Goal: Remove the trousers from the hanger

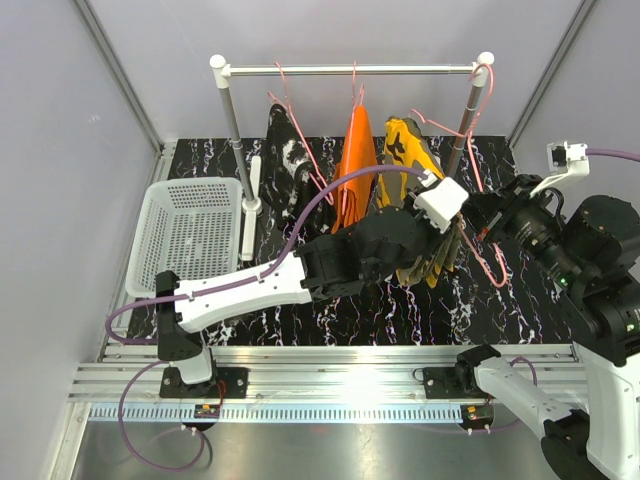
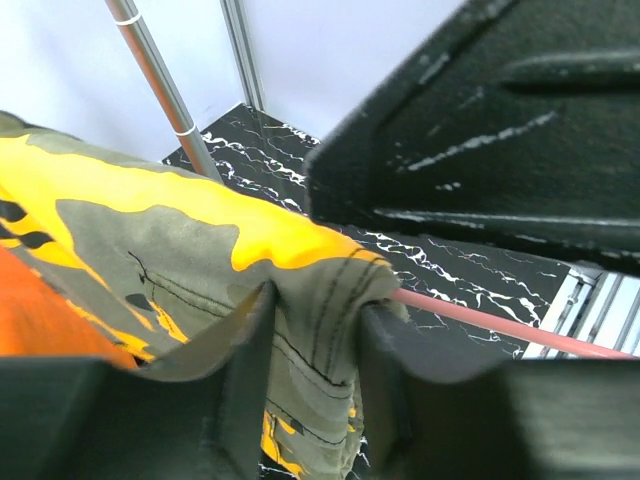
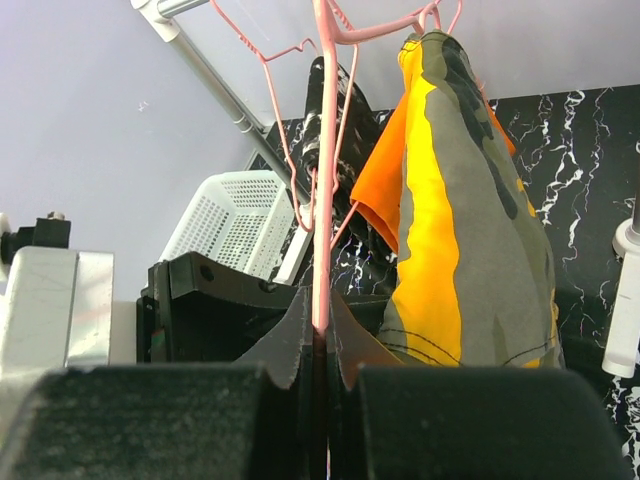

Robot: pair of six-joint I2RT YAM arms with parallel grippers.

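Observation:
Three trousers hang on pink hangers: black with white splashes (image 1: 287,160), plain orange (image 1: 355,160), and yellow-olive camouflage (image 1: 408,150). My left gripper (image 1: 437,240) reaches across from the left. In the left wrist view it (image 2: 315,335) is closing on a fold of the camouflage trousers (image 2: 150,240), right beside the pink hanger bar (image 2: 480,322). My right gripper (image 1: 487,215) is shut on the pink hanger wire (image 3: 322,200), its jaws (image 3: 322,335) pinching it. The camouflage trousers (image 3: 470,230) hang just left of that wire.
A white perforated basket (image 1: 190,230) sits at the left of the black marbled table (image 1: 520,300). The rack's posts (image 1: 232,130) stand to the right of it. The left arm's black body (image 3: 220,310) lies close beside the right gripper. The pink hanger in my right gripper is near the rail's right end.

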